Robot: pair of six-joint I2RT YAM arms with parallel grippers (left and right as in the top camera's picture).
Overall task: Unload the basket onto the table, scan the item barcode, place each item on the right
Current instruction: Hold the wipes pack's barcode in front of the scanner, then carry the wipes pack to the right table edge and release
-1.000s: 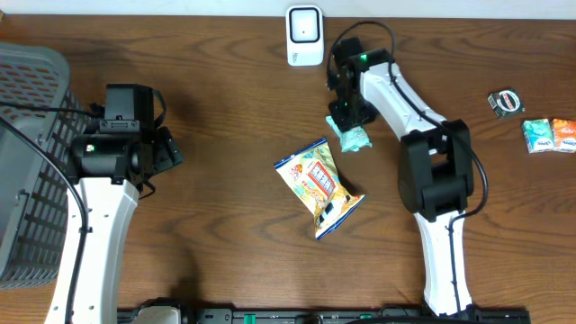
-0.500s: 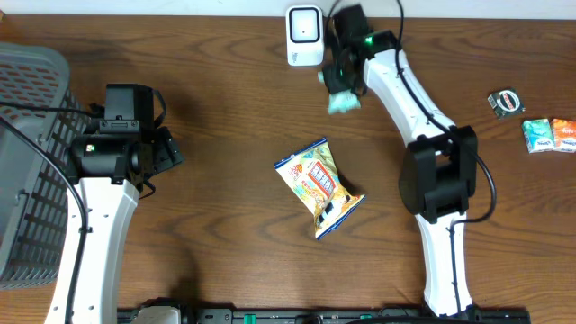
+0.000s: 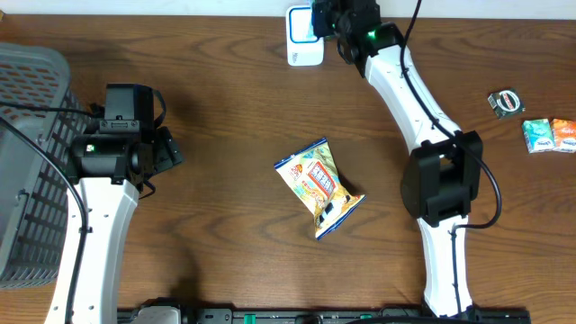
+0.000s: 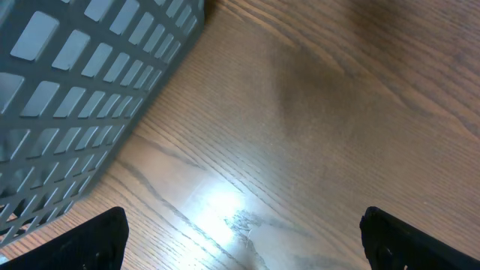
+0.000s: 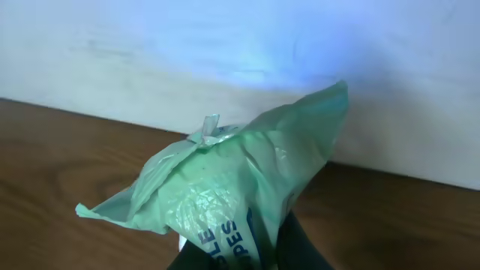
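Overhead, barely able to find the green packet (image 5: pixel 232 187): tucked under the right gripper (image 3: pixel 335 20), up at the back edge of the table (image 3: pixel 225 99), just beside the top of the white scanner (image 3: pixel 303 45). Seen plainly only in the right wrist view: crumpled, pinched from below between dark fingers (image 5: pixel 300 251), held in the air before a pale wall with a bluish glow. Lower part cut off by the frame edge; print legible only as broken letters. Cannot tell whether touching the scanner. Also lost under the gripper: part of the scanner top. Of the left gripper (image 4: pixel 259 240), only two black tips seen at the bottom corners of its wrist view, spread wide, holding nothing, over bare wood next to the grey basket (image 4: pixel 75 97); overhead, basket cut by the left edge. Against a second ago: packet then down on the table right of centre under the lowered right gripper; half a second ago lifted, partway toward the scanner; now up beside it. No shift noted in the snack bag (image 3: pixel 319 186) at centre, the left arm or the basket. Counted: two arms, one scanner, one basket, one snack bag, one green packet, three small packets at the right edge: one dark (image 3: pixel 506 102), one green (image 3: pixel 538 136), one orange (image 3: pixel 565 133), the last cut by the frame.
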